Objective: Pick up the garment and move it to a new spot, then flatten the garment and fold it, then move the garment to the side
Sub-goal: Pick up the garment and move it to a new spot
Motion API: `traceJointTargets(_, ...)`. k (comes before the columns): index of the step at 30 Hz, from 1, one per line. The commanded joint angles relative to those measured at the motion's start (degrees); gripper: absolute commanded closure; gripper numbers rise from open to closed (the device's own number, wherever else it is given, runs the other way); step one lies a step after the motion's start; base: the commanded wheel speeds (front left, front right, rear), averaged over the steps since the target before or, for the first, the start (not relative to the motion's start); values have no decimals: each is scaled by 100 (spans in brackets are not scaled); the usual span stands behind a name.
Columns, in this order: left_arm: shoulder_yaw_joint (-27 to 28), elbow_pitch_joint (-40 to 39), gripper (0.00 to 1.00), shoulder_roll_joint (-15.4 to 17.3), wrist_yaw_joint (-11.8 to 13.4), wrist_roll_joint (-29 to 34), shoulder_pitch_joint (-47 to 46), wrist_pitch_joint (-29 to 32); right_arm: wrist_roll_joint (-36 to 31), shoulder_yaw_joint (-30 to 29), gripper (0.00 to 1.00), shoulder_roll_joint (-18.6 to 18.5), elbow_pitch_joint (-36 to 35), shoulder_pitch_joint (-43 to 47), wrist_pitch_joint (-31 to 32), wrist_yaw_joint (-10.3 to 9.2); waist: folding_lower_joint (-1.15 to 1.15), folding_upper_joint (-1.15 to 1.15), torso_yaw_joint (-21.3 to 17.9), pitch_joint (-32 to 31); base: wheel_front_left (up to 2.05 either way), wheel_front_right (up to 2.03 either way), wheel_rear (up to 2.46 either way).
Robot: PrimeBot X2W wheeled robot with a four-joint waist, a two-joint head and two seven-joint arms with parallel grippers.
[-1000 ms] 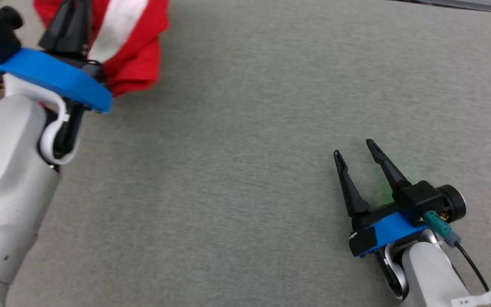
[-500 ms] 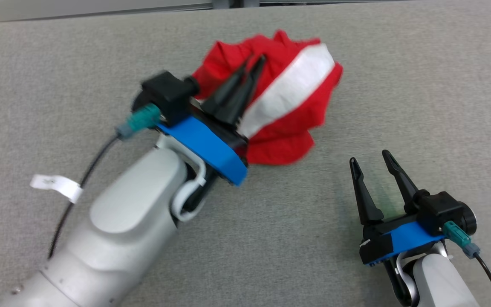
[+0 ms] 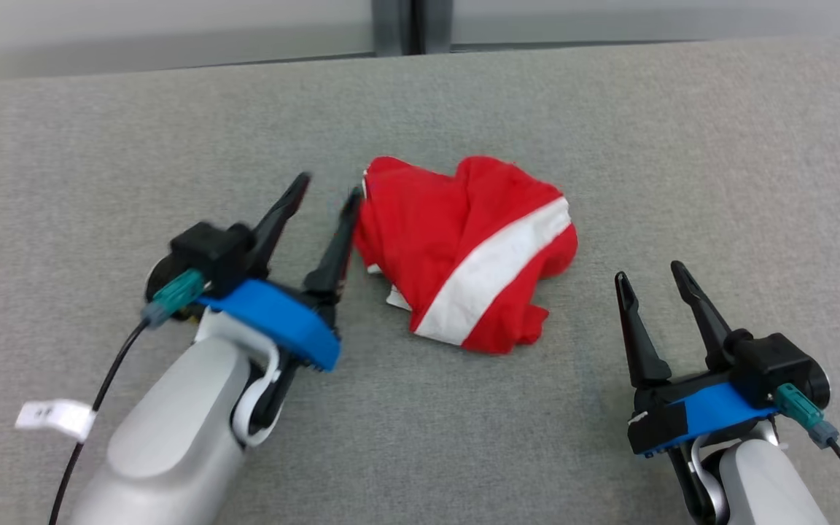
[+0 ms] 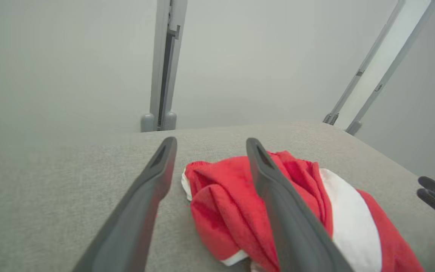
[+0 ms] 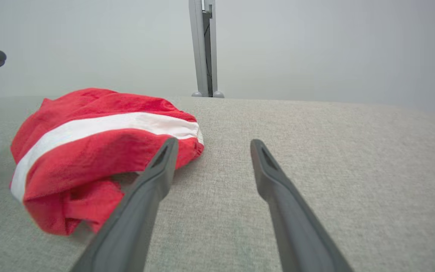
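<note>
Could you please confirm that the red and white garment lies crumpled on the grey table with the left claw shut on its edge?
Not quite: the left claw is open, its fingers spread apart and gripping nothing, as the left wrist view shows. The garment does lie crumpled on the grey table.

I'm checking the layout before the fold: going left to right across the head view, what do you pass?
White cable tag → left gripper, fingers spread → red garment with a white stripe → right gripper, fingers spread.
</note>
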Motion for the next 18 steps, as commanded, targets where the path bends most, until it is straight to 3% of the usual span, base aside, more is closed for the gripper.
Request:
traceJointTargets(1,243,-50,0,33,24,152,253,-13,-52,-19,0,-12,-21,76,-4,-2,1,0,51,-64,0,0,0)
traceJointTargets(9,2067,-585,0,-155,-36,1231,1840,-14,-36,-220,0,-15,9,283,-4,-2,1,0,371,-638,0,0,0)
traceJointTargets(18,3181,-1214,0,-808,-156,2209,3315,-14,24,-409,0,-14,183,814,-4,-2,1,0,644,-1258,0,0,0)
